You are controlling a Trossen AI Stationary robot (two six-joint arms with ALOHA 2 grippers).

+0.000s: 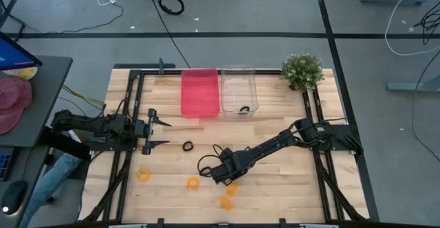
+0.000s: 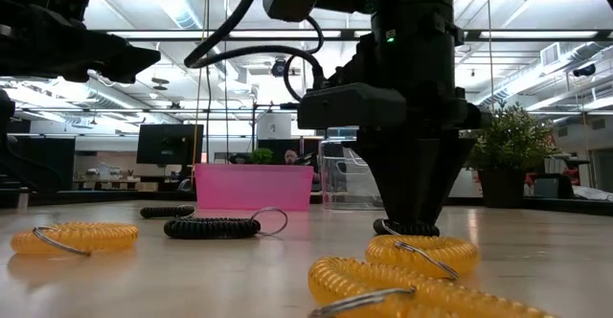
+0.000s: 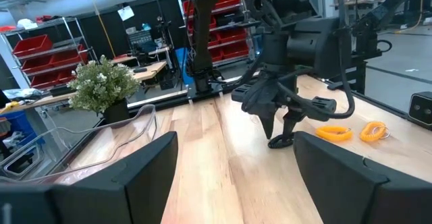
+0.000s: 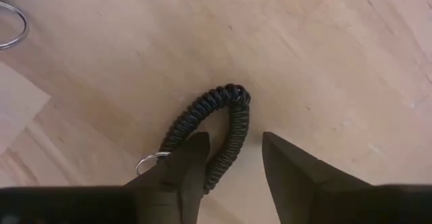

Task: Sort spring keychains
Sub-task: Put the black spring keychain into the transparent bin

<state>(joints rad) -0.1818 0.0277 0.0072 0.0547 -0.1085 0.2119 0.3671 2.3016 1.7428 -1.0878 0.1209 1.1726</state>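
Here the right gripper (image 4: 233, 160), fingers parted and gripping nothing, straddles one strand of the black coiled-plastic spring keychain (image 4: 214, 126), whose long loop runs straight ahead.

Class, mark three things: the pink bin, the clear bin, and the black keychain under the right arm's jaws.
pink bin (image 1: 200, 93), high view, its floor.
clear bin (image 1: 238, 84), high view, its floor.
black keychain (image 4: 233, 126), right wrist view, its coil.

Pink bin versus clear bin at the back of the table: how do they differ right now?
The pink bin is opaque and shows nothing inside; the clear bin is see-through and holds one black keychain. The pink bin sits on the left arm's side, the clear bin on the right arm's side. Both stand upright, side by side, similar in size.
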